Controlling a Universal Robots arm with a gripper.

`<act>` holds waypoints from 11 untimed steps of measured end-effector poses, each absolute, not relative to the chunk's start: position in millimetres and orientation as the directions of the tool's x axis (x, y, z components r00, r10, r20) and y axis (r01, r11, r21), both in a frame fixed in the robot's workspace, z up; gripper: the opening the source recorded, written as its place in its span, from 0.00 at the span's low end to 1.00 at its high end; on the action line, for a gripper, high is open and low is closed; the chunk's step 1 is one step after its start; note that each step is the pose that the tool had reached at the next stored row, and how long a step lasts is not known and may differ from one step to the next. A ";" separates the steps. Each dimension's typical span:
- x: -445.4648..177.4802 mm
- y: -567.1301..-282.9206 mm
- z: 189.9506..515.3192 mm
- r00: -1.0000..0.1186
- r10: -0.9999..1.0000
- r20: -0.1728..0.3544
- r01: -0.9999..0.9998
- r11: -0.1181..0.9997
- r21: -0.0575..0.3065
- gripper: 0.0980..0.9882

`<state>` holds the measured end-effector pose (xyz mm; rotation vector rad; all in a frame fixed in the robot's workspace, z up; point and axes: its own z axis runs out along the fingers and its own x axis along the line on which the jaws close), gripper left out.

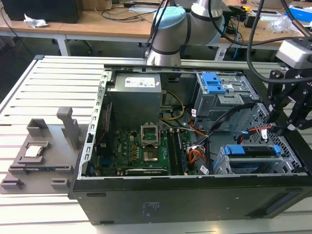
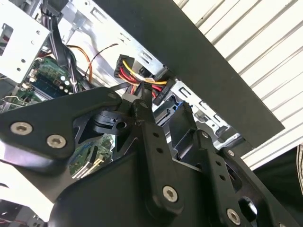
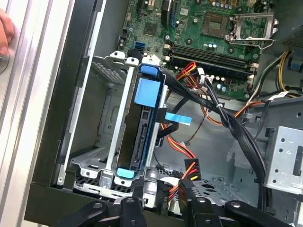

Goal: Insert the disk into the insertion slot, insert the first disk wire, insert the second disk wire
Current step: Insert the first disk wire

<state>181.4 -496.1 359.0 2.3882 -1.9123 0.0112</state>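
My hand (image 2: 137, 100) is open around the red-and-yellow disk wire (image 2: 136, 75), its plug hiding behind my black fingers (image 2: 151, 132). The blue-framed disk (image 3: 138, 137) is sitting inside the perforated metal insertion slot (image 3: 124, 113).

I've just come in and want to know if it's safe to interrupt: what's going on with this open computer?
A robot arm's gripper is working inside the open computer case. The disk, in its blue carrier, already sits in the insertion slot. In both wrist views the gripper is right at a bundle of red, yellow and black wires ending in a black connector. That connector hangs apart from the disk, not plugged into it.
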 end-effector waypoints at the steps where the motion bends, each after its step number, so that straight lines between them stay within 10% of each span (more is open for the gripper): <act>1: 181.4 -496.1 358.6 0.223 -0.973 0.060 -0.974 -0.219 0.060 0.36; 11: 181.5 -494.0 354.3 0.245 -0.967 0.069 -0.968 -0.241 0.062 0.36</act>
